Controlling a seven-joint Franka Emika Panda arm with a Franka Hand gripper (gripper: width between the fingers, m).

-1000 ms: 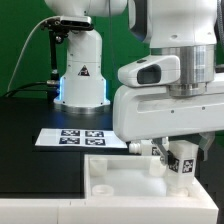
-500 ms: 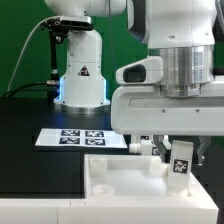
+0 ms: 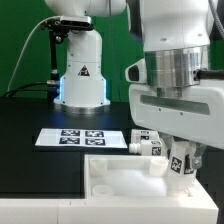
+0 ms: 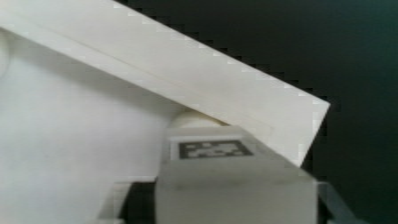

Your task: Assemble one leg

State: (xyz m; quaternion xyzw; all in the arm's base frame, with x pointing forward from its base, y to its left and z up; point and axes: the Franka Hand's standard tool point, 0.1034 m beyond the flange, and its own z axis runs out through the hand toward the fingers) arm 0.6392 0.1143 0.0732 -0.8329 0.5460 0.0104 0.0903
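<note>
Tip of leg tucked behind white tray part edge, its tag blurred, marker board clear of arm, arm cropped by frame edges

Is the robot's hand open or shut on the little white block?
Shut on it. In the wrist view the leg sits tight between both fingers of the gripper, tag showing.

Marker board on a black worktop
It lies flat near the white tray-like part, a green backdrop behind.
</note>
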